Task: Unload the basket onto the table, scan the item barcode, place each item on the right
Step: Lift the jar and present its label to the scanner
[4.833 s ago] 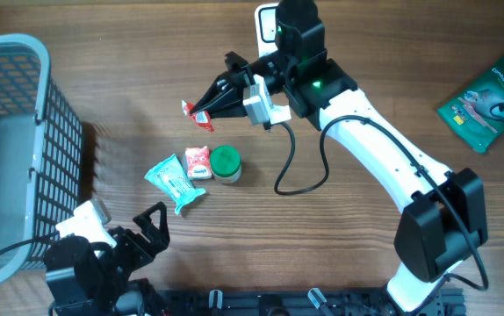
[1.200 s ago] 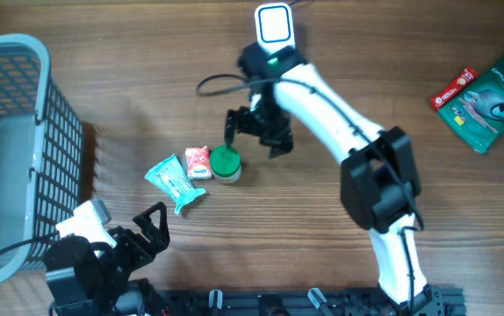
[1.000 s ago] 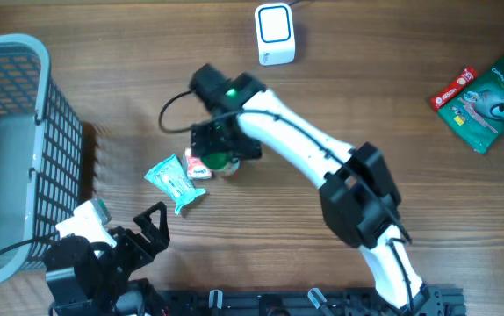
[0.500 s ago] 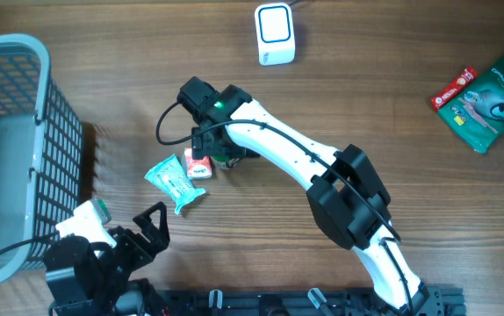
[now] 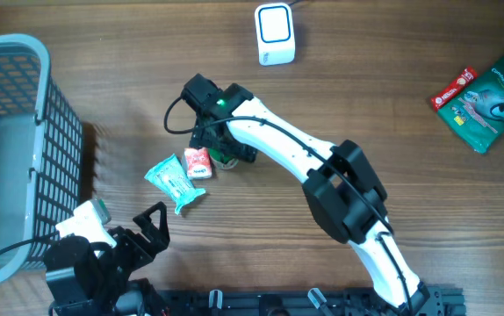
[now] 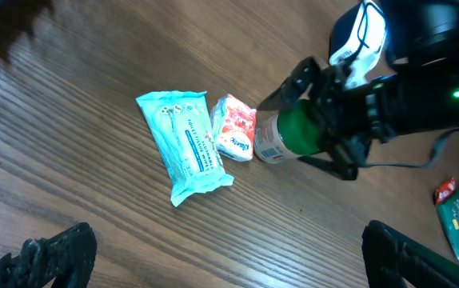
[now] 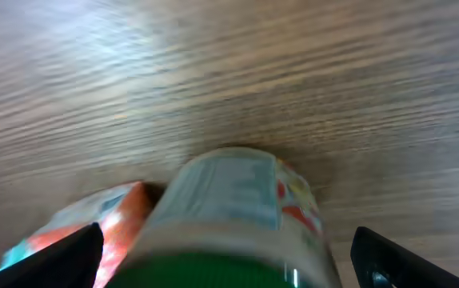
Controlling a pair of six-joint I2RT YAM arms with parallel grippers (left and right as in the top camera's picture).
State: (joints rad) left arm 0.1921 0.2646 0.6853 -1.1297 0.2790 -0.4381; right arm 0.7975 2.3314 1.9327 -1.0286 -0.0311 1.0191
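The right gripper [image 5: 223, 151] is hovering over the green-lidded jar [image 6: 287, 134], which is resting on the wooden table [image 5: 392, 53] near its middle. The jaws are standing wide apart, with one finger on each side of the jar. In the right wrist view, the fingers [image 7: 49, 258] are showing at the frame corners with a gap to the jar wall, so the jar is not being gripped.

A small red-and-white packet [image 6: 235, 134] is lying against the jar on the side toward the basket [image 5: 6, 105]. A teal wipes pack [image 6: 185, 146] is lying just beside that packet, on the side away from the jar.

The left gripper [image 5: 147, 226] is hanging near the front edge of the table, beside the basket and well apart from the jar. Its jaws are spread wide with nothing between them.

The white scanner [image 5: 275, 33] is standing at the far edge of the table, well apart from the jar. At the right edge, a green pouch [image 5: 487, 96] is lying with a red packet [image 5: 452, 88] touching it.
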